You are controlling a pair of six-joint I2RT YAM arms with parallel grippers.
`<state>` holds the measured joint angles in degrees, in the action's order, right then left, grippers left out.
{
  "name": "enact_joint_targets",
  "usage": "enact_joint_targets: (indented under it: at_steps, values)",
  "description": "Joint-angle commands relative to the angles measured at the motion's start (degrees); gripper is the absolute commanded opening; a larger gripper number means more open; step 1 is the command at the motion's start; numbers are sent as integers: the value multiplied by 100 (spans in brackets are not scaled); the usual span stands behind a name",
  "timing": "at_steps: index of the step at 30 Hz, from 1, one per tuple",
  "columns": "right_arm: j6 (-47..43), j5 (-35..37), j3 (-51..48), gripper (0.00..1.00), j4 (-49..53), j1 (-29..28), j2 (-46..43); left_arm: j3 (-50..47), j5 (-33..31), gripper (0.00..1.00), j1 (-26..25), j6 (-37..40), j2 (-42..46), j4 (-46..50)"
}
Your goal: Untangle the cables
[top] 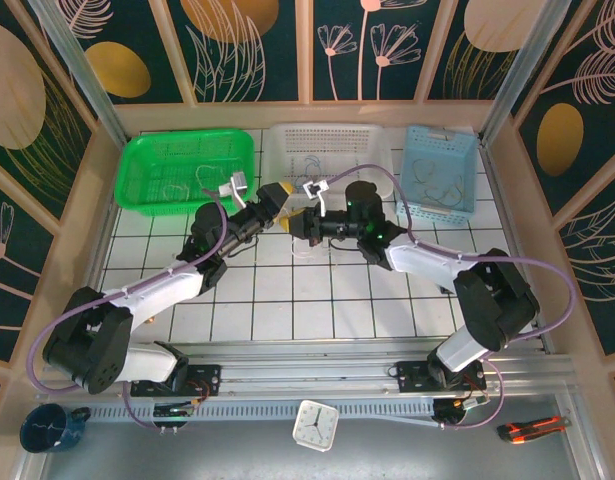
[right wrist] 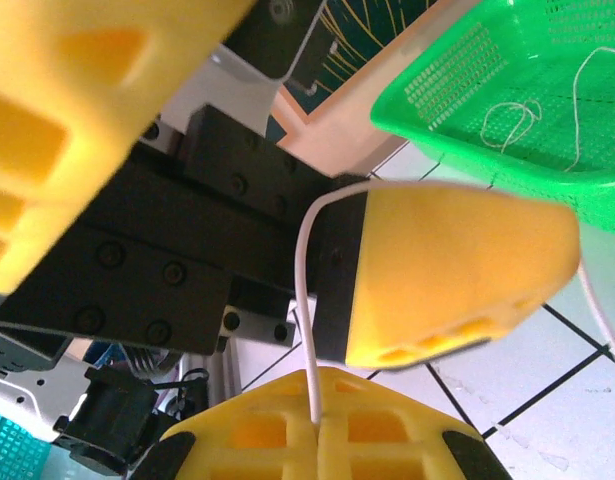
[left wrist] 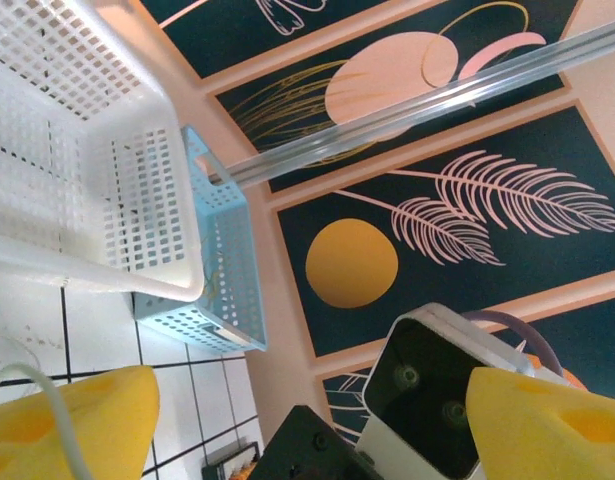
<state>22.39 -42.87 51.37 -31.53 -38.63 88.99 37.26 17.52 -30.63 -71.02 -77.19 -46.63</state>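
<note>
Right pincer (right wrist: 317, 405) clamped on white cable (right wrist: 300, 290), left pincer (left wrist: 307, 405) spread apart near white basket (left wrist: 137, 200); cable's run partly hidden behind yellow finger (right wrist: 457, 270).

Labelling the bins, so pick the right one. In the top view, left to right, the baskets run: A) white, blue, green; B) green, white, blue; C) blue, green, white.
B: along the far edge of the table the green basket sits left, the white basket in the middle and the blue basket right.
</note>
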Motion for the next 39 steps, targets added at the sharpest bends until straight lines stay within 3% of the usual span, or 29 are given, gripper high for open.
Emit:
enact_joint_targets:
  at_steps: [1,9,12,17,18,20,24,29,39]
  values:
    - [-139,60,-183,0,16,-68,-377,203,-252,74,29,205,85,99]
    - [-143,156,-453,0,54,-145,-672,221,-486,53,66,401,186,262]
    - [-118,156,-502,0,16,-157,-658,262,-491,42,75,436,183,260]
    - [-84,224,-625,0,-73,-194,-550,473,-472,3,75,575,273,390]
    - [-86,254,-648,0,-91,-197,-516,537,-450,0,76,603,292,444]
    - [-49,313,-664,0,-168,-204,-373,703,-380,0,75,637,332,504]
    - [147,322,-597,14,-535,-237,85,1028,-217,0,79,608,363,575]
    - [410,433,-286,24,-1010,-355,807,1501,-53,0,77,568,397,688]
    - [1012,754,56,24,-1907,-435,1771,2579,-70,0,75,1044,459,1372]
